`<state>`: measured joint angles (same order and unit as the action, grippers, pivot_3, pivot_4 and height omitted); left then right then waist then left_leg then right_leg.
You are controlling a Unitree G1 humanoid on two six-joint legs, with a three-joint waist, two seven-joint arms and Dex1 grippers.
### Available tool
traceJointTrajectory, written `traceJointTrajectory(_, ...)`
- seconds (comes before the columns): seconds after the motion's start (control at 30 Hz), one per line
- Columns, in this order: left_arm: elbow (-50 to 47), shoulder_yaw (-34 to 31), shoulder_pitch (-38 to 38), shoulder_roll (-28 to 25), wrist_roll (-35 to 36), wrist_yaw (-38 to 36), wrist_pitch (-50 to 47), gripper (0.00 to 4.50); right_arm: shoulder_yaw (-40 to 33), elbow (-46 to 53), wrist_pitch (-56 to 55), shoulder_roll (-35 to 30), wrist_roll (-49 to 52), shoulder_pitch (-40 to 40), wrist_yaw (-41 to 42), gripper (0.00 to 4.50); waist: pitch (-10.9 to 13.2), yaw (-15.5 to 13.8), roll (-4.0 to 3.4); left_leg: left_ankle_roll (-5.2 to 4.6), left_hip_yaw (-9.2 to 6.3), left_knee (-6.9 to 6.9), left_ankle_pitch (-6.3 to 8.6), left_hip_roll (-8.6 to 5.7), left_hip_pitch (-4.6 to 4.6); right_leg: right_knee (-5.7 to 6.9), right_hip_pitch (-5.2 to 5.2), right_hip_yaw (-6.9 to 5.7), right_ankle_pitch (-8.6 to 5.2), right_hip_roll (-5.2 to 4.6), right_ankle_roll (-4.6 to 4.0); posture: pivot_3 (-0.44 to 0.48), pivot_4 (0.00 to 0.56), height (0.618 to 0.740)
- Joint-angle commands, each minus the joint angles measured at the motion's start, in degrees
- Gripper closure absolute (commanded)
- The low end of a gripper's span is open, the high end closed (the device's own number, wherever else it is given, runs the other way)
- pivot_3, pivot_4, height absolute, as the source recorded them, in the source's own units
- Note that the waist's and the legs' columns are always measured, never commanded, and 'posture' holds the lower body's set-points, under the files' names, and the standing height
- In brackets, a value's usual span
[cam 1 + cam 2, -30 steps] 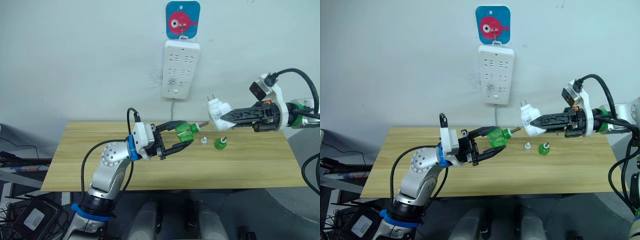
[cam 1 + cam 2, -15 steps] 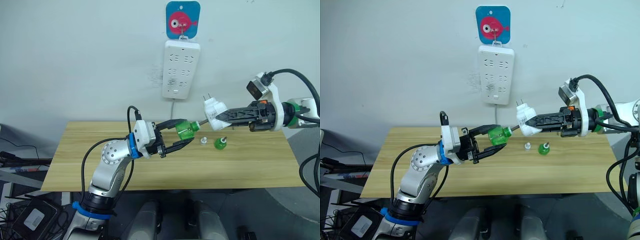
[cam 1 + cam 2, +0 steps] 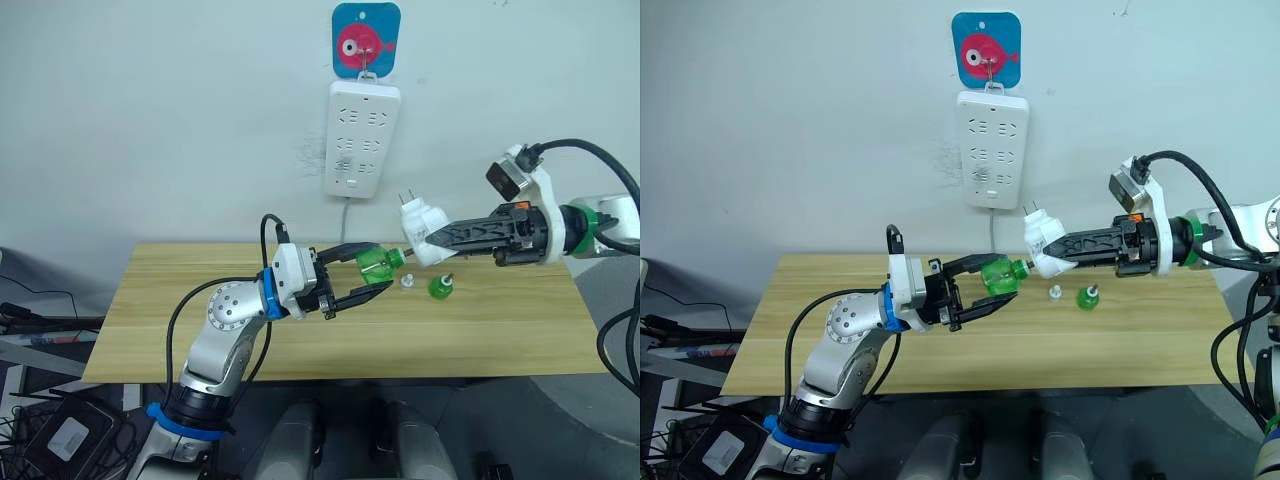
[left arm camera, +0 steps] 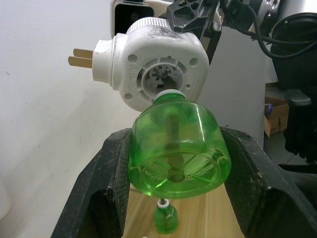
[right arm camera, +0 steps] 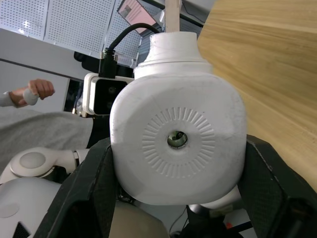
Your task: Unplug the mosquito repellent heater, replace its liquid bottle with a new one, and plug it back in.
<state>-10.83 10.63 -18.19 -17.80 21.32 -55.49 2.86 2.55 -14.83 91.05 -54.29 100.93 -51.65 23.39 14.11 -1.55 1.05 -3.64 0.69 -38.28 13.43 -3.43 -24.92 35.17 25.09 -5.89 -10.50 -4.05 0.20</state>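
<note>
Two end effectors meet above the wooden surface [image 3: 300,335]. Left end effector [image 3: 368,275] clamps one green liquid bottle [image 3: 378,263], neck toward the mosquito repellent heater [image 3: 423,221]. Right end effector [image 3: 437,238] grips that one white heater in the air, two plug prongs up, its socket at the bottle's neck, touching in the left wrist view. One more green bottle [image 3: 439,287] and one small white cap [image 3: 408,281] sit on the surface. One white power strip [image 3: 360,138] hangs on the wall under one fish hook [image 3: 364,39].

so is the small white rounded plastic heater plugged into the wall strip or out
Out. The small white rounded plastic heater is held in the right gripper above the table, its two prongs bare, apart from the long white power strip.
</note>
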Motion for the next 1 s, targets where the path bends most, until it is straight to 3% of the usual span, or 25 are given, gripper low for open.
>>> traceJointTrajectory(0.03, -3.04, 0.45, -2.01, 0.69, 0.39, 0.43, 0.83, 2.23, -0.16, 2.81, 0.15, 0.41, 1.79, 0.88, -0.52, 1.56, 0.0, -0.03, 0.0, 0.0, 0.0, 0.0, 0.0, 0.0, 0.0, 0.0, -0.01, 0.0, 0.0, 0.0, 0.0, 0.024, 0.203, 0.74)
traceJointTrajectory(0.73, -2.66, -0.61, -2.75, 0.7, -0.04, 0.43, 1.81, 2.23, -2.67, -0.45, 1.45, 1.54, -6.04, 0.91, 1.79, 1.56, -0.01, -0.06, -0.01, -0.02, 0.01, -0.16, 0.0, 0.01, 0.0, 0.04, -0.05, 0.02, 0.12, 0.02, -0.06, 0.019, 0.209, 0.74)
traceJointTrajectory(1.0, -2.28, 0.34, -1.93, 0.62, -0.46, -0.25, 1.58, 2.23, -1.59, -0.06, 1.38, 2.1, 1.61, -0.87, -0.04, 1.56, -0.01, 0.01, -0.01, -0.03, 0.0, -0.21, 0.01, 0.0, 0.0, 0.06, -0.06, 0.03, 0.11, 0.02, -0.04, 0.011, 0.21, 0.74)
